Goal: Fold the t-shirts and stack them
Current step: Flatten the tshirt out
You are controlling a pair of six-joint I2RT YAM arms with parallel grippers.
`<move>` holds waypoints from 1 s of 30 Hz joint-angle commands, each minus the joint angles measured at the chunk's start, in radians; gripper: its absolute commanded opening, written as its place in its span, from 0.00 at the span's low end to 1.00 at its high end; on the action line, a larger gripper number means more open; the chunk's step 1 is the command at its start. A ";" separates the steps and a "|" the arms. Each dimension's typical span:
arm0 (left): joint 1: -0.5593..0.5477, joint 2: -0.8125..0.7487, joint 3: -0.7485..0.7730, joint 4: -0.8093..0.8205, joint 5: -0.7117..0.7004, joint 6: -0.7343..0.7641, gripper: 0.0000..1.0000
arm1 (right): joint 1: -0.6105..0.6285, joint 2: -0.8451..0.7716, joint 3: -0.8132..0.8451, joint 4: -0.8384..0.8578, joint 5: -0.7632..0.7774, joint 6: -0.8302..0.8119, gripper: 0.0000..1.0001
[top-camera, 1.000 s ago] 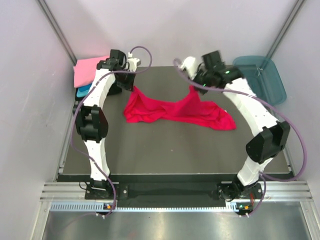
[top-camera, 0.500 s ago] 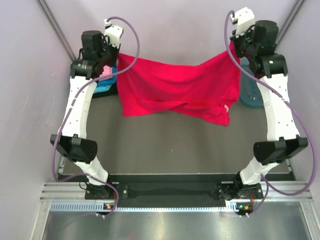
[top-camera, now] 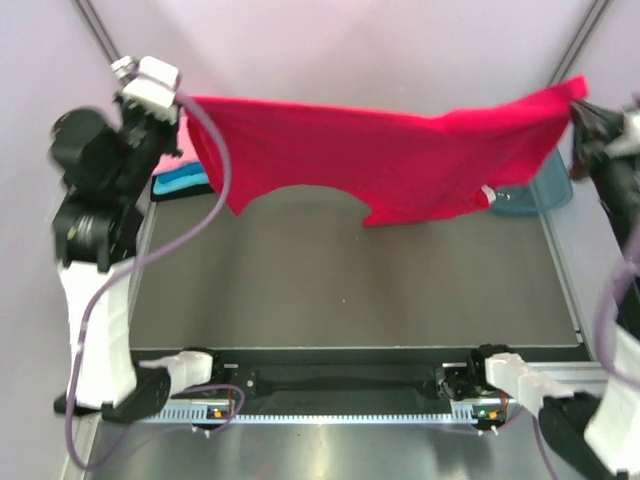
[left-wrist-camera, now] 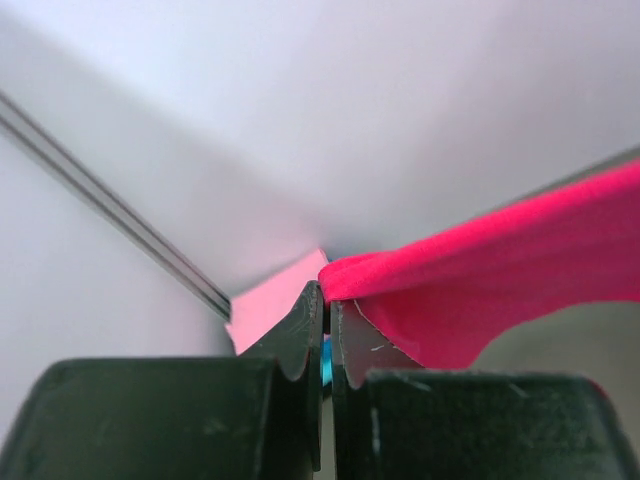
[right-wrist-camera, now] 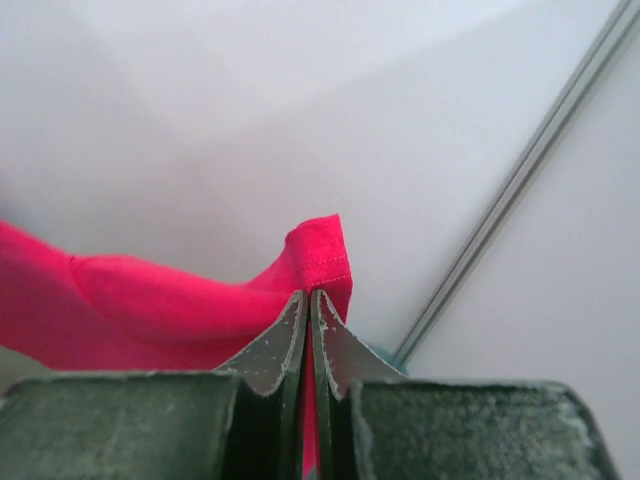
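Early stage, by my read: the red shirt (top-camera: 390, 160) is only being spread, no fold made in it yet. It hangs stretched in the air above the table (top-camera: 340, 290), clear of the surface, its lower hem sagging toward the table's far half. Left gripper (left-wrist-camera: 327, 312) has its jaws pressed together on one top corner of the red shirt; right gripper (right-wrist-camera: 308, 310) is likewise pinched tight on the opposite top corner, a hemmed edge sticking up above the tips. Beyond the table's far-left corner sit a pink shirt (top-camera: 178, 140) and a blue shirt (top-camera: 185, 180) beneath it, looking like a started stack; whether they're properly folded I can't tell. A black layer, likely a black shirt, shows under the blue one. So at best three stacked, and the red one needs laying flat, folding and stacking. View differences: the top camera gives the whole span of the red shirt, the sag, a small white tag near its right lower edge, the pile, and the teal tub (top-camera: 535, 190) at the table's far-right corner, partly behind the cloth; both arms are motion-blurred there, so grip detail is lost. The wrist cameras show exactly that: fingertips closed on fabric, a thin bite only, which may slip under tension. The left wrist also catches a sliver of pink and blue behind the tips.
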 commanded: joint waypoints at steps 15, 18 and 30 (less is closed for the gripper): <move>0.045 -0.435 -0.112 0.044 0.055 0.014 0.00 | -0.061 -0.289 0.170 -0.057 -0.046 -0.021 0.00; 0.045 -0.385 -0.130 0.044 0.047 0.028 0.00 | -0.061 -0.262 0.100 0.022 -0.040 -0.061 0.00; 0.045 -0.135 -0.446 0.196 0.127 0.040 0.00 | -0.061 -0.153 -0.507 0.330 -0.086 -0.153 0.00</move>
